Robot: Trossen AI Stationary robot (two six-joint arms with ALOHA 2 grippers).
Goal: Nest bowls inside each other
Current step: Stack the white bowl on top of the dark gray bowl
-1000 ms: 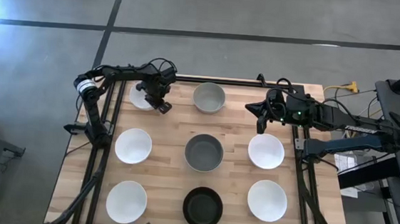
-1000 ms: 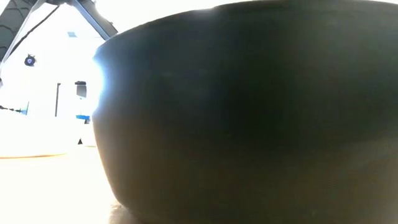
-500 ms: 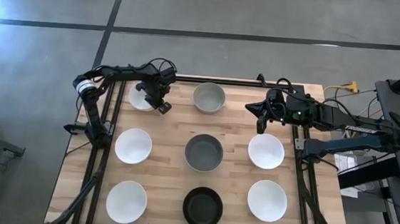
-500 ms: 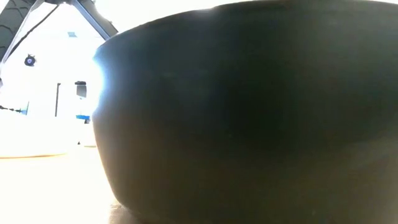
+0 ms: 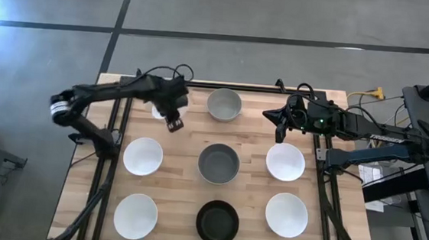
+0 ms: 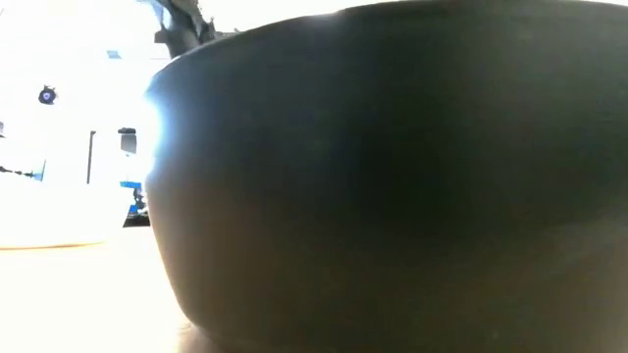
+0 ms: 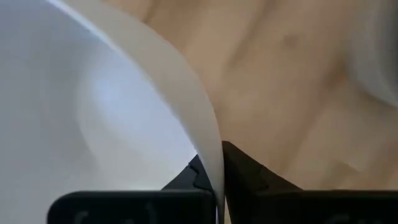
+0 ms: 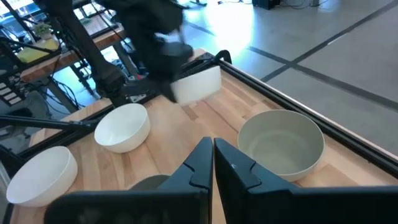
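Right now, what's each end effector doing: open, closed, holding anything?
Left end effector: closed on the rim of a white bowl at the table's far-left corner.
Right end effector: closed, holding nothing, waiting near the light grey bowl.

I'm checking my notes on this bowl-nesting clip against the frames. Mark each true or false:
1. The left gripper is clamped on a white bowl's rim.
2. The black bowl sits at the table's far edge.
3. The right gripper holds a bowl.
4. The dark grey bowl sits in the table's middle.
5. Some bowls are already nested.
1. True: the left gripper pinches the rim of a white bowl.
2. False: the black bowl sits at the near edge, middle column.
3. False: the right gripper is shut on nothing, near the far right corner.
4. True: the dark grey bowl is central.
5. False: every visible bowl stands alone.
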